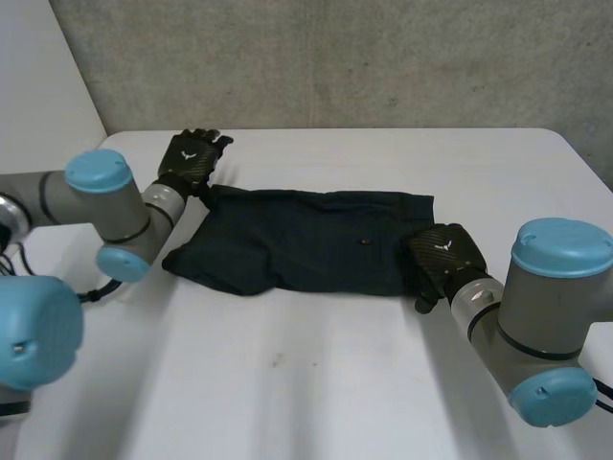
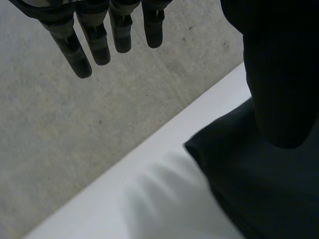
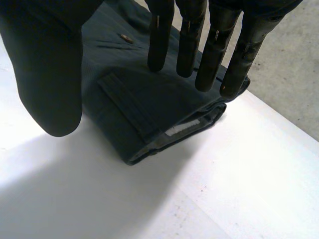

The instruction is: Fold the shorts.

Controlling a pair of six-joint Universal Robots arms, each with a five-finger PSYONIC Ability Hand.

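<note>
Dark navy shorts (image 1: 306, 244), folded in half, lie flat across the middle of the white table. My left hand (image 1: 194, 158) hovers at their far left corner, fingers (image 2: 70, 45) straight and spread over the table edge, thumb above the cloth (image 2: 249, 194), holding nothing. My right hand (image 1: 441, 261) is over the right end, at the waistband. Its fingers (image 3: 214, 55) point down, nearly straight, just above the waistband (image 3: 149, 99) and its white label (image 3: 182, 128). The thumb stands apart at the near side, and no cloth is pinched.
Bare white table (image 1: 316, 383) stretches in front of the shorts and to both sides. Its far edge runs just behind my left hand, with a grey concrete wall (image 1: 383, 57) beyond. Both forearms reach in over the table's left and right sides.
</note>
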